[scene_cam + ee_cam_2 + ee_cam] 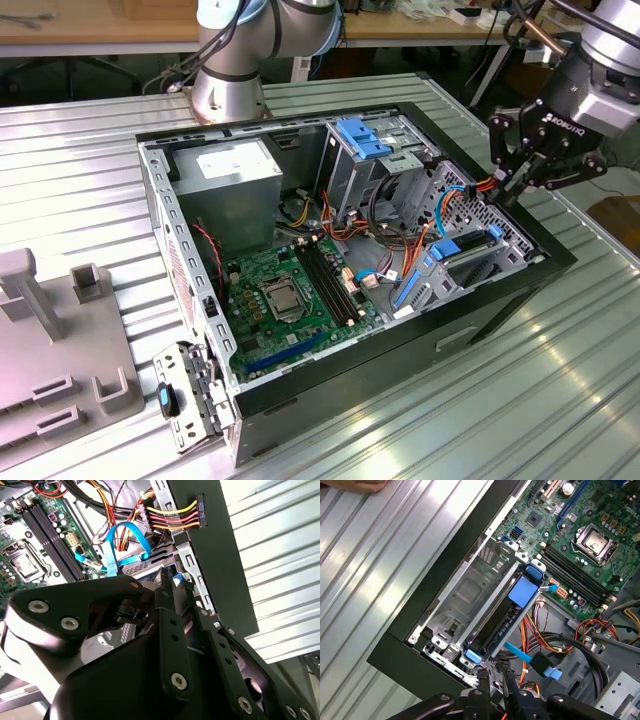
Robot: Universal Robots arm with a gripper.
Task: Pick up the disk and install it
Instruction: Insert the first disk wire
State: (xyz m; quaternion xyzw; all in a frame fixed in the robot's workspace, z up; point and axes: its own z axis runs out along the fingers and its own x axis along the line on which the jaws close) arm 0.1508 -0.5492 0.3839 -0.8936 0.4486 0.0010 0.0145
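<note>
Disk [495,625] lies inside the drive cage [465,587], with blue rails along both long sides and a blue tab at one end. It looks seated, though you can't confirm that it has latched.

Gripper [510,183] hovers above the cage's outer corner, over the case wall [480,320], apart from the disk. The jaws are partly open; nothing visible is in them.

Handling, as a judgement:
- Treat the disk as stiff, fairly dense and sensitive to knocks.
- The plastic rails probably flex and are smooth.
- Take hold across the two rails near the tab end, not on the flat dark face.

Edges and room:
- The cage's metal sides hug the disk closely.
- On the cage's inner side, the orange and yellow wires [545,640] and a blue cable [520,652] run just beside the disk, so there is a snag risk.
- The case wall borders the cage's outer side.
- The open room lies straight above the cage.
</note>
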